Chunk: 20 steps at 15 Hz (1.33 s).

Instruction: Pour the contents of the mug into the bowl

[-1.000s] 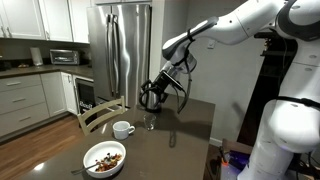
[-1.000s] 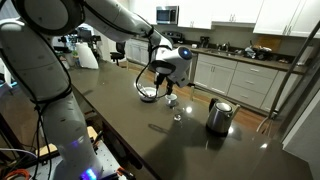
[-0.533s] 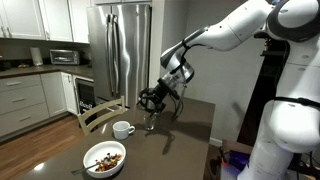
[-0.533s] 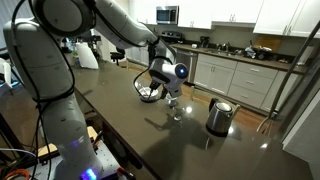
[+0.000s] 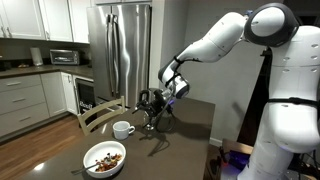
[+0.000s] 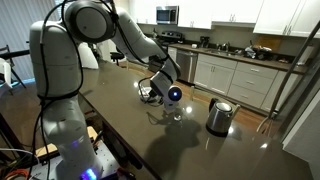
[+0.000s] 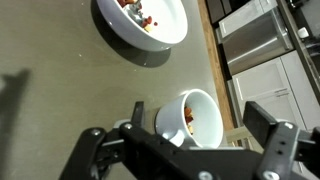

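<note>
The biggest thing here is the steel refrigerator (image 5: 120,50), which stands behind the far end of the dark surface (image 5: 180,152) in an exterior view. The surface is long and a little shiny, and it carries all the things of my work.

My white arm (image 5: 215,40) reaches over the surface from the side and bends down toward its far part.

The bowl (image 5: 105,158) is wide, white and round, with brown and reddish bits inside. It stands on the near part of the surface in an exterior view, and in the wrist view it is at the top edge (image 7: 150,20). The steel kettle (image 6: 219,116) stands upright on the surface, well apart from the bowl.

My claw (image 5: 150,100) hangs in the air above the surface, higher than the mug and not touching it. It is released: in the wrist view its two dark fingers (image 7: 270,130) stand wide apart with nothing gripped between them.

The mug (image 5: 123,129) is small and white. It stands upright on the surface near the bowl but apart from it, with its handle turned toward my arm. In the wrist view the mug (image 7: 200,118) shows between my two fingers, below them. I can see small reddish and yellow bits inside it.

The clear glass (image 6: 178,111) is the smallest thing. It stands on the surface under my wrist, between the bowl and the kettle.
</note>
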Each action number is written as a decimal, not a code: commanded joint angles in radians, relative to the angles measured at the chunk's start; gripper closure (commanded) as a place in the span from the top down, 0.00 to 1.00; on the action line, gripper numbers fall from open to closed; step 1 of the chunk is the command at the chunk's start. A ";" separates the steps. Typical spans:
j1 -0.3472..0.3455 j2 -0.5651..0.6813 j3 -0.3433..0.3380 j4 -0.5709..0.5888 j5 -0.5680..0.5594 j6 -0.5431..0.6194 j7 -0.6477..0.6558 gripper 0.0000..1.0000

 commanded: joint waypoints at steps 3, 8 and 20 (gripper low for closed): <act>0.009 0.025 -0.002 -0.024 0.219 0.026 -0.097 1.00; 0.007 0.029 -0.005 -0.055 0.354 -0.014 -0.121 1.00; 0.018 0.029 -0.005 -0.075 0.451 -0.136 -0.130 1.00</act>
